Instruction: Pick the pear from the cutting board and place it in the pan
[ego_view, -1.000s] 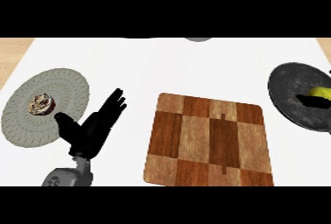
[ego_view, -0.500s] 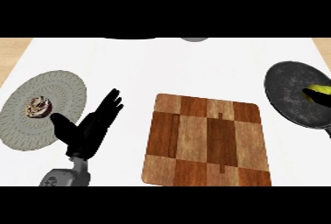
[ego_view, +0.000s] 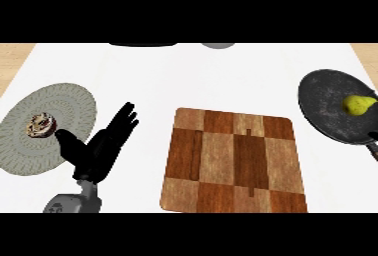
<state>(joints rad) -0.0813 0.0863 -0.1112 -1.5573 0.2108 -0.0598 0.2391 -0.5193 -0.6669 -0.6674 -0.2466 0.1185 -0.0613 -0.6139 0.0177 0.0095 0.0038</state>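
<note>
Pear (ego_view: 358, 104) now lies free in the pan (ego_view: 327, 112) at far right. Half a second ago a black hand covered it there; that right hand has since almost left the view. Cutting board (ego_view: 235, 159) at centre carries nothing. Left hand (ego_view: 101, 146) rests open beside the plate (ego_view: 74, 107) at left, fingers straight, holding nothing; the plate bears a small pastry (ego_view: 42, 125). Judgement: placement looks done, release complete.

Grey patterned plate (ego_view: 74, 107) at left, small pastry (ego_view: 42, 125) on it
</note>
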